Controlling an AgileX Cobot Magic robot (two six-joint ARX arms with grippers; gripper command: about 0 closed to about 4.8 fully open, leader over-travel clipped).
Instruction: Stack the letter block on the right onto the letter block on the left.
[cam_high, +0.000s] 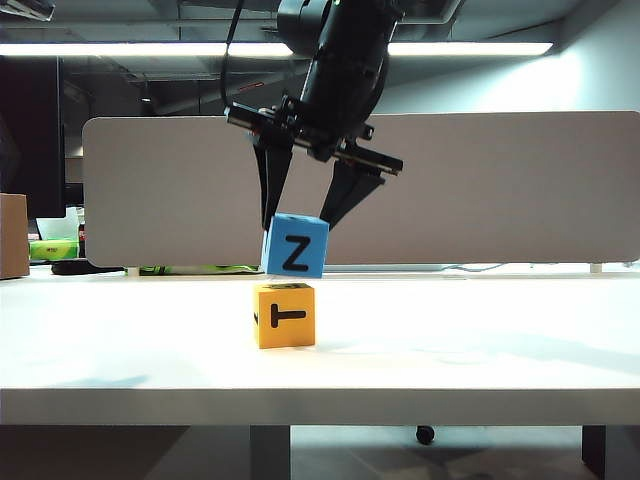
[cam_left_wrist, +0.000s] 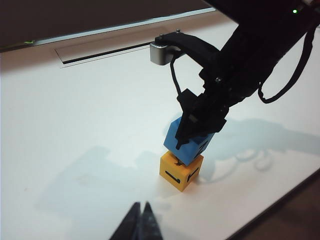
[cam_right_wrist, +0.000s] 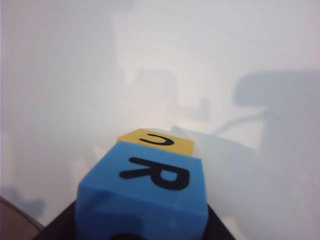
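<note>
The blue letter block shows a Z to the exterior view and hangs slightly tilted just above the yellow letter block, which stands on the white table with a sideways T. My right gripper comes down from above, its fingers shut on the blue block's upper sides. In the right wrist view the blue block fills the space between the dark fingers, with the yellow block just beyond it. The left wrist view shows the blue block over the yellow block from a distance. My left gripper is shut and holds nothing.
A greyish-beige partition panel runs along the back of the table. A cardboard box and green items sit at the far left. A cable slot lies along the table's far side.
</note>
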